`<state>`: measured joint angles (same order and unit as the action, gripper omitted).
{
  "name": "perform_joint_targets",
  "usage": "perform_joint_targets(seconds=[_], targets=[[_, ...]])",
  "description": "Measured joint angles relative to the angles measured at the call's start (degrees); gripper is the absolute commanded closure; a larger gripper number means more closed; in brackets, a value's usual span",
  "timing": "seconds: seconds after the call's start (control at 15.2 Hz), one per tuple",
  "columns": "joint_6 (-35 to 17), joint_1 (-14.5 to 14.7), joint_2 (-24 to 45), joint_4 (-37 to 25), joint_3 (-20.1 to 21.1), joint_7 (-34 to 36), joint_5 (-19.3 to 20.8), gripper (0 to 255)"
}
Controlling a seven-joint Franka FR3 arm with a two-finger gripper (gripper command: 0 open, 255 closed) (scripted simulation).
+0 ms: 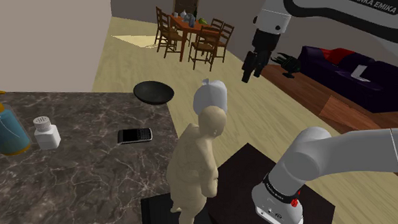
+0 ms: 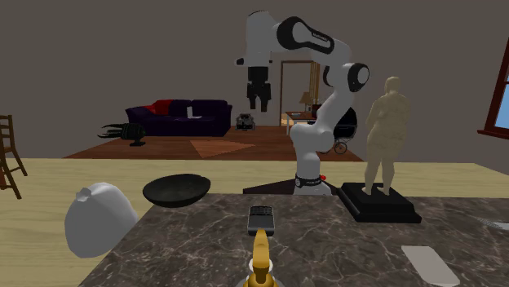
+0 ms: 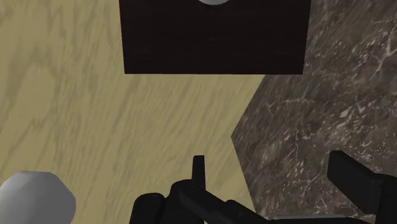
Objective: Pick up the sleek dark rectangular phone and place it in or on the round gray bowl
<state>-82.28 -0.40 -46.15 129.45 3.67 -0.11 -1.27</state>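
Hovering claw (image 1: 251, 71) wide, empty, high up | phone (image 1: 134, 135) flat on table (image 1: 70, 174) at 7 o'clock of the bowl (image 1: 154, 92), shoulder view | I fear my reach clips the figurine (image 1: 196, 162) or nudges the edge-perched bowl off.

Note that the second exterior view's bottom edge cuts off the pump bottle (image 2: 261, 262), whose tip overlaps the near end of the phone (image 2: 261, 217). In the shoulder view, the figurine's (image 1: 196, 162) head hides the lower part of a white rounded object (image 1: 212, 92). That view's left edge clips the bottle.
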Motion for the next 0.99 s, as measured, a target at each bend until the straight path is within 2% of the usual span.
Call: perform_joint_targets(seconds=[0.2, 0.99], targets=[[-1.84, 0.76, 1.45, 0.37, 0.61, -0.57, -0.45, 0], [-17.50, 7.55, 17.60, -0.88, 7.45, -5.69, -3.63, 0]])
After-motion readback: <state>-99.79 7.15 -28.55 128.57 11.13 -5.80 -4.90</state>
